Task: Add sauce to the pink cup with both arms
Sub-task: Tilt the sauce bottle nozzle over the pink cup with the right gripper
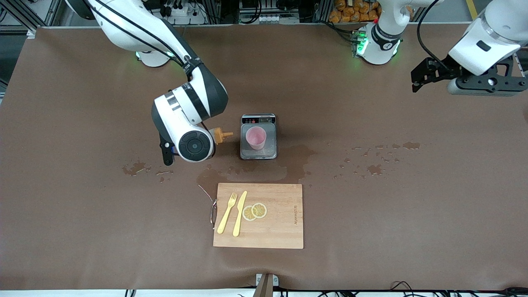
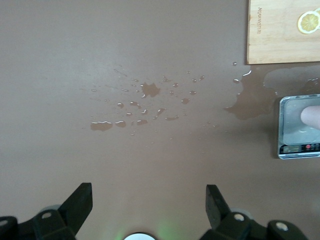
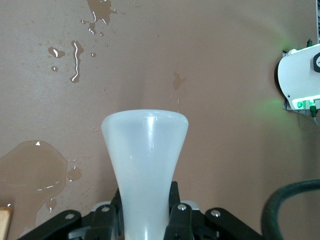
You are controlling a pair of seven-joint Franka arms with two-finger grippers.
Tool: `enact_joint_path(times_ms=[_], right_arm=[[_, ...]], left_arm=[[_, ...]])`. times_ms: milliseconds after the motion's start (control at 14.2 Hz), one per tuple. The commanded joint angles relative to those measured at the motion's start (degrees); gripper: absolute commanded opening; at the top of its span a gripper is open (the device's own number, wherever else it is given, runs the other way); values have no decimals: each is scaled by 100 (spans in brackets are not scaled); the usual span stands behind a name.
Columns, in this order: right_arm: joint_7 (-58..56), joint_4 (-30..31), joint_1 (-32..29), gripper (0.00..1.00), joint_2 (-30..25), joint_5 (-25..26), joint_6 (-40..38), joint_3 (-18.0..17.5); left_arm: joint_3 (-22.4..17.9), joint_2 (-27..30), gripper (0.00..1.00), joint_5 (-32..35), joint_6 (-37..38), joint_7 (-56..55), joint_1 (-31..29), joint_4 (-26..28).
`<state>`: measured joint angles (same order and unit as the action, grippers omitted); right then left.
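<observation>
Puddles and droplets (image 2: 150,90) spot the brown surface (image 1: 82,231). Right end effector (image 3: 145,220), over the surface beside the scale (image 1: 258,137), clamps the sauce bottle (image 3: 145,150), its orange nozzle (image 1: 222,135) toward the pink cup (image 1: 256,138) on the scale. Left end effector (image 2: 148,202) waits spread wide, empty, over the left arm's side of the surface.

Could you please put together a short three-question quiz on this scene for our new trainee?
1. True or false: the pink cup stands on the scale.
2. Which gripper holds the sauce bottle?
3. What lies beside the fork on the cutting board: A) spoon, B) knife and lemon slices, C) napkin?

Key:
1. True.
2. The right gripper; the left gripper waits open over the table.
3. B.
</observation>
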<state>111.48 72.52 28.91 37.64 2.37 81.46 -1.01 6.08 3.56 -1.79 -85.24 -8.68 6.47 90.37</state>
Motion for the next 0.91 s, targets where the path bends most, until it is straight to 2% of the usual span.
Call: enact_joint_path(times_ms=[0,70,281,632,842], right_arm=[[321,-536,228,27,313,193,-200,13],[418,-616,316,26,375,350,-209,5],[638,-686,422,25,376,405,-235,5],[1165,-862,659,18,454,536,-227,13],[1166,-871,721,11,481,782,-244,5]], left_arm=[[16,-23,100,-172,61,6,-120,-81],[24,-22,100,-172,43,6,-120,-89],[24,-14,100,-172,17,41,-111,-89],[77,-14,100,-155,-80,77,-102,-89],[77,-5,100,-155,-80,77,-102,-89]])
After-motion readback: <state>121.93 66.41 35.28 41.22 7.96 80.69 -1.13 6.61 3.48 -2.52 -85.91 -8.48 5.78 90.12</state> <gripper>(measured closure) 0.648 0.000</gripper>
